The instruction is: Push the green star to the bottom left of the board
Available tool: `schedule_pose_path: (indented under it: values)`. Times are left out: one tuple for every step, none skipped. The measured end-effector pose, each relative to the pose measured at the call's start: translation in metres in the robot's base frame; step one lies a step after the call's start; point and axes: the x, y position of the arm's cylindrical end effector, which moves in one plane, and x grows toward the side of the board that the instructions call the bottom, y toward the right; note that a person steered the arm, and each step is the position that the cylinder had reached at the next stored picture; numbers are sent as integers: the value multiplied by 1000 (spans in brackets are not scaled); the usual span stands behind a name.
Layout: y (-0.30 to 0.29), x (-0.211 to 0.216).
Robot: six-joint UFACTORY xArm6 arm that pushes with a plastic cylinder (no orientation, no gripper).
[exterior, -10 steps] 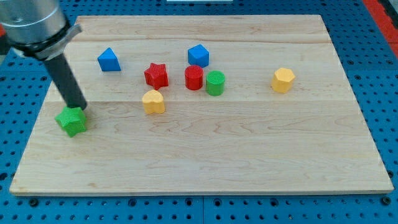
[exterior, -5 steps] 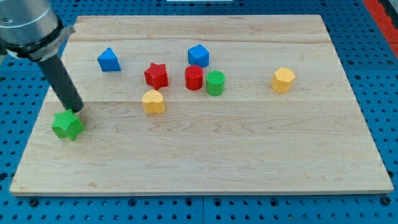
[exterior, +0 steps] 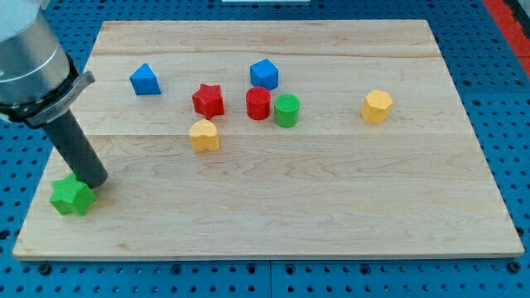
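The green star [exterior: 71, 197] lies near the board's left edge, low in the view, toward the bottom left corner. My tip [exterior: 93, 181] touches the star's upper right side. The dark rod slants up to the view's left from there. The wooden board [exterior: 273, 207] fills most of the view.
A blue triangular block [exterior: 145, 79], a red star [exterior: 208, 100], a yellow block [exterior: 204, 135], a red cylinder [exterior: 258, 103], a green cylinder [exterior: 286, 110] and a blue cube [exterior: 264, 74] stand in the upper middle. A yellow hexagonal block [exterior: 377, 107] stands at the right.
My tip has moved down and to the view's left, pushing the green star the same way, closer to the board's bottom left corner. The other blocks have not moved.
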Motion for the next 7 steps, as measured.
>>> schedule_pose_path:
  values:
    - [-2,16]
    - [-4,17]
    - [-4,17]
    - [-13,11]
    - [-22,1]
    - [-30,-2]
    - [-38,0]
